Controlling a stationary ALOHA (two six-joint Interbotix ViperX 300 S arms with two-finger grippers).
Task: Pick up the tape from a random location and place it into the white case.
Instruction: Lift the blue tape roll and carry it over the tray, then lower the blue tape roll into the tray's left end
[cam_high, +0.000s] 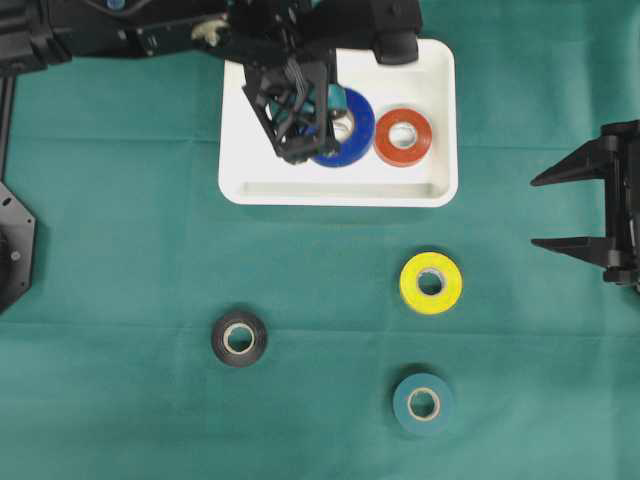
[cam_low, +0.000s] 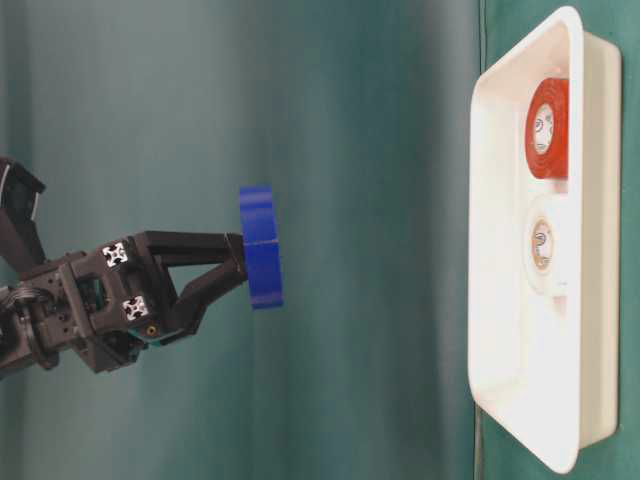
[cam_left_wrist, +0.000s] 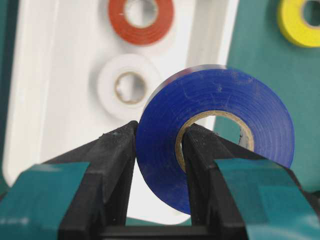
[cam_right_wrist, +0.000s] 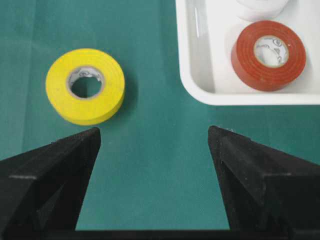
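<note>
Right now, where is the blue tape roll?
The blue tape roll is held above the white case in the left gripper, one jaw through its core, near the top middle of the overhead view, beside the red roll lying in the case.

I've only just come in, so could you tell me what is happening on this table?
The left gripper holds a blue tape roll above the white case, which already holds a red roll and a white roll. The right gripper waits open at the side. Yellow, black and teal rolls lie on the cloth.
</note>
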